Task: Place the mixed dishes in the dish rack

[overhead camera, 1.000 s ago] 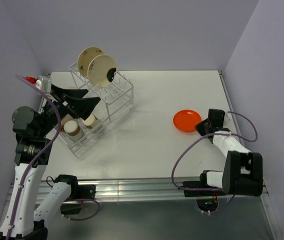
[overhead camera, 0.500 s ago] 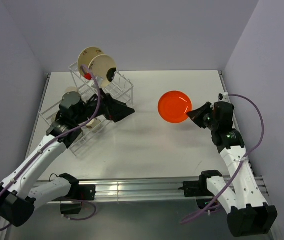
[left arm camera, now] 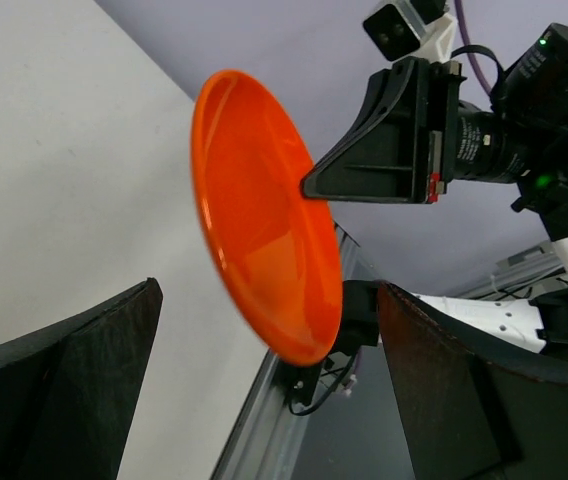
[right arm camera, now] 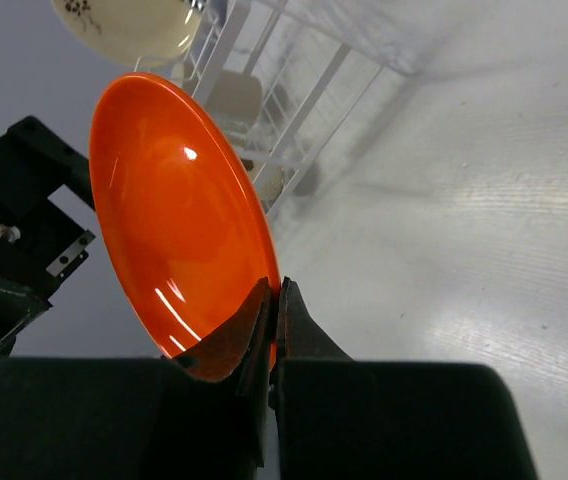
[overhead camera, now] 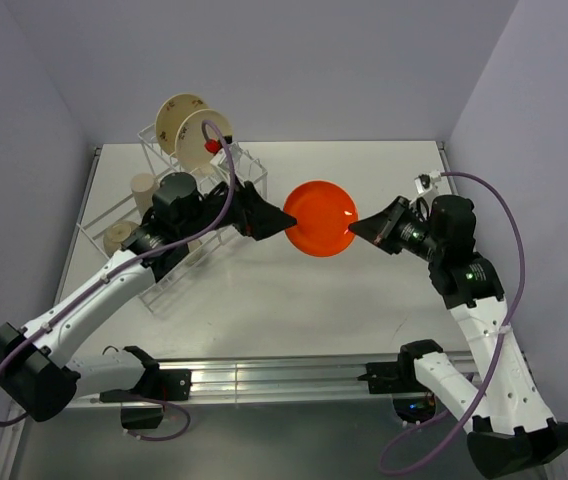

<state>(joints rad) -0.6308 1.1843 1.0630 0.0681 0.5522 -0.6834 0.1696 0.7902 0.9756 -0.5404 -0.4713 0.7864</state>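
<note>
Two hands are facing each other above the bench (overhead camera: 364, 300), and the step in hand looks like a handover of the orange plate (overhead camera: 319, 218). The right hand (overhead camera: 356, 231) is pinching the plate's rim, its fingers (right arm camera: 232, 338) closed thin on the edge, and is holding the plate tilted, clear of the bench. The left hand (overhead camera: 286, 219) is standing wide open and gripping nothing, its two fingers (left arm camera: 74, 370) spreading to either side of the plate in the wrist view. The plate is lying straight ahead of that hand, on the side opposite the right hand's pinch. Whether the rim is already sitting between the fingertips or just beyond them, I cannot tell. The dish rack (overhead camera: 244, 185) is sitting behind and beside the left hand, with cream plates (overhead camera: 204, 138) standing in its tall slotted section.

As I judge it, the next move is calling for the left hand to straddle the free rim squarely and close firmly before the right lets go, since a thin glossy plate gripped at its edge could swing or slip.
</note>
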